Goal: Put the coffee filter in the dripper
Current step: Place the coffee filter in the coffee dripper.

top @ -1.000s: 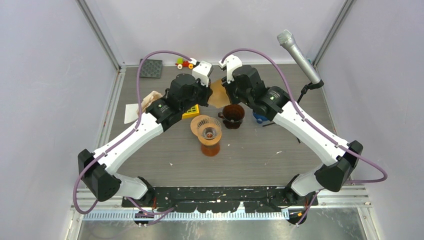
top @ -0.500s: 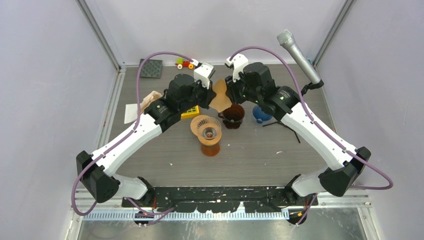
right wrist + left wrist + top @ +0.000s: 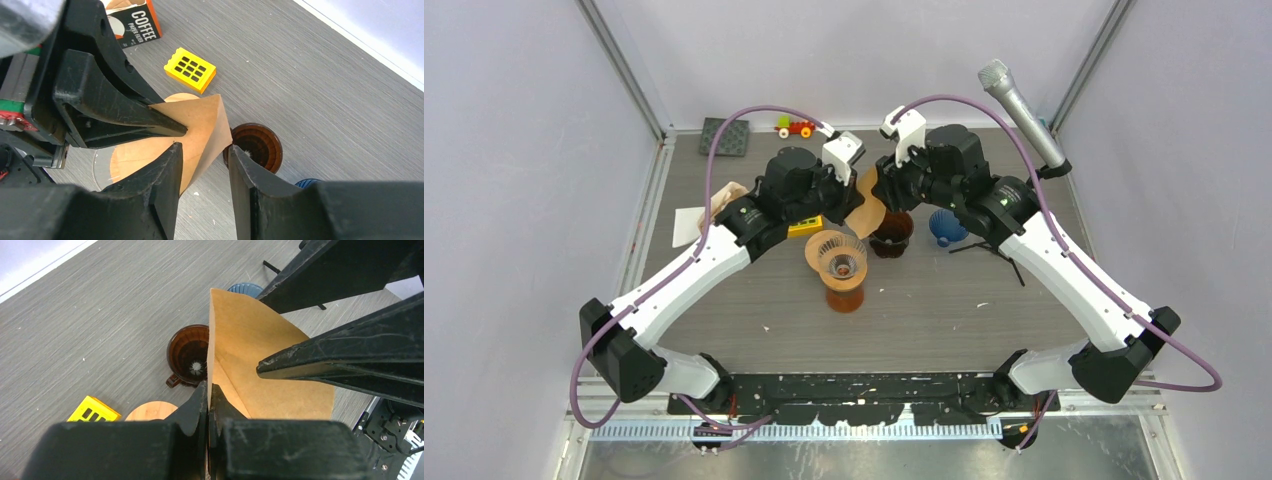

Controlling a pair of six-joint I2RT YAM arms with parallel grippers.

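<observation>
**Desk:** Where's the paper?

**Me:** The coffee filter (image 3: 250,355) hangs in the air, folded flat, its point aimed down. On my overhead feed it sits at about eleven o'clock of the brown dripper (image 3: 189,356), just above the rim. My left gripper (image 3: 209,395) has it pinched at one edge, jaws tight on the paper. My right gripper (image 3: 205,150) straddles the far edge, jaws apart with a clear gap.

**Desk:** How will you seat it?

**Me:** I'd spread the cone first, then bring the point over the dripper's centre hole. I'd lower it straight and let go only once the paper leans on the ribs. The glass dripper (image 3: 839,262) at seven o'clock and the blue dripper (image 3: 245,289) at three o'clock stand close, so I'd drift little.

**Desk:** Anything you can't see?

**Me:** The right finger covers the filter's lower edge, so I can't tell whether its pads touch the paper. From overhead, both wrists hide the grip.
</observation>
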